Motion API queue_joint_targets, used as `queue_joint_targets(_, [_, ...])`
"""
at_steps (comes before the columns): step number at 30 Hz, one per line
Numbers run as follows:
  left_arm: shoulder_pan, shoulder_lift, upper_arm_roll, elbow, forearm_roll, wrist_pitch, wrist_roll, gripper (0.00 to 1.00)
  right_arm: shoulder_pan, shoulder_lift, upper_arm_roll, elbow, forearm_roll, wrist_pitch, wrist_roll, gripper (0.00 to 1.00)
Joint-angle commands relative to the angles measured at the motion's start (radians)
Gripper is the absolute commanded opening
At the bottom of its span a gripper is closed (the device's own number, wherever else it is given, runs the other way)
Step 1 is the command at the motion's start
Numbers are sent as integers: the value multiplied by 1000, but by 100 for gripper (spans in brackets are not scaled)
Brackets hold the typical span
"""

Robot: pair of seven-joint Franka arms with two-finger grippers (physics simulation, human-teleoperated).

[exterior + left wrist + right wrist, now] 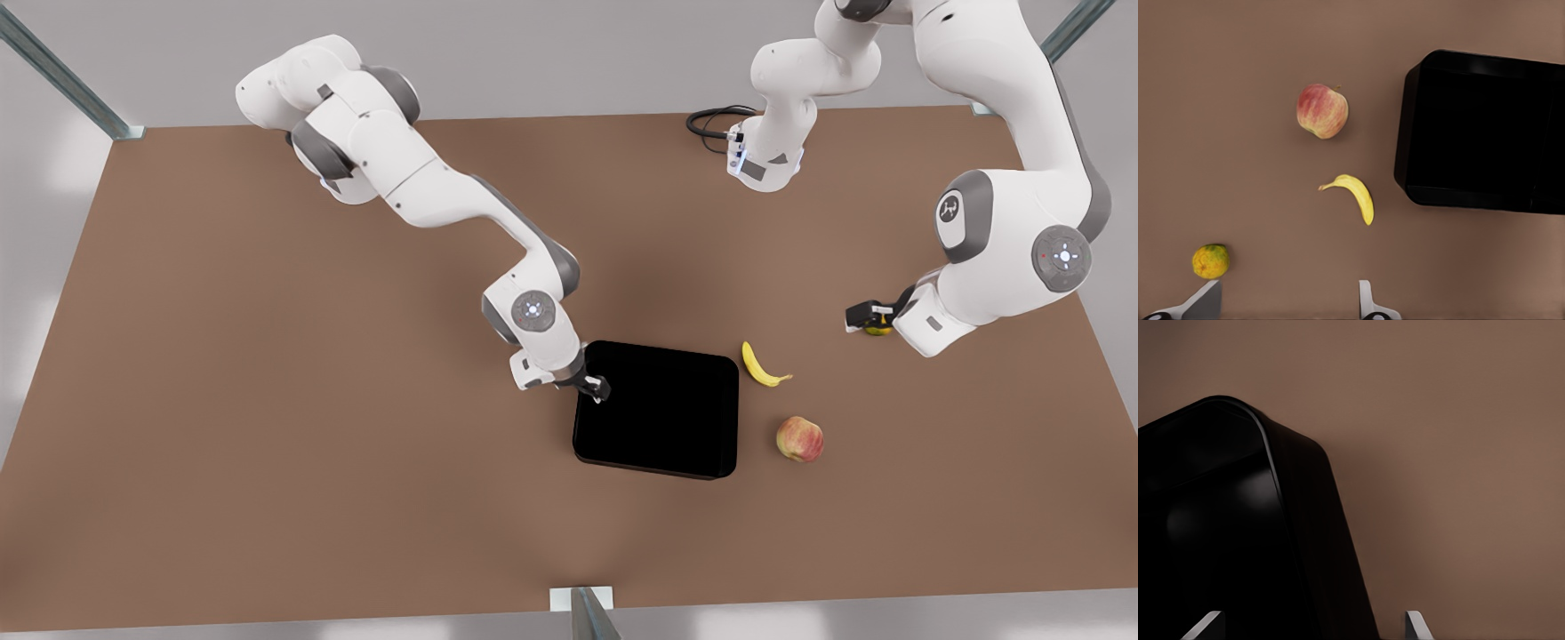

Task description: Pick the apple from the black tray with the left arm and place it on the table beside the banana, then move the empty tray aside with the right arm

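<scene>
1. Apple (799,439) sits on the table (267,400), near the banana (763,365) and apart from the tray (658,409); you see the tray empty.
2. Your right gripper (597,391) is at the tray's rim on the front view's left, fingers (1205,625) spread astride it.
3. Your left gripper (858,318) hovers by the small green-yellow fruit (1211,261), fingers (1366,300) spread.

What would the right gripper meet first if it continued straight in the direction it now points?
Most likely the black tray: the right gripper, fingers open, straddles its rim, so it would probably meet the rim.
</scene>
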Motion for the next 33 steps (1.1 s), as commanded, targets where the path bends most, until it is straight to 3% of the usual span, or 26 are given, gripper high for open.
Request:
queue_joint_targets(1, [0,-1,0,0,0,-19,27,100,0,5,0,-2,0,16,-100,100])
queue_joint_targets(9, [-1,1,-4,2,0,-19,7,100,15,39,0,-1,-6,17,-207,100])
queue_joint_targets(12, [-1,1,-4,2,0,-19,7,100,14,36,-1,1,-3,10,-213,73])
queue_joint_targets(14, [-1,1,-4,0,0,-19,1,100,12,36,-1,1,-1,7,-236,65])
queue_joint_targets(18, [-1,1,-4,0,0,-19,0,100,11,33,-1,1,0,2,-272,41])
queue_joint_targets(23, [-1,1,-4,2,1,-20,0,100,8,27,-1,-1,2,-16,-298,26])
queue_joint_targets(27, [-1,1,-4,0,3,-20,0,100,3,1,-1,-1,2,-68,-304,22])
queue_joint_targets(33, [-1,1,-4,2,1,-20,0,100,-129,-165,66,-4,3,-378,-457,21])
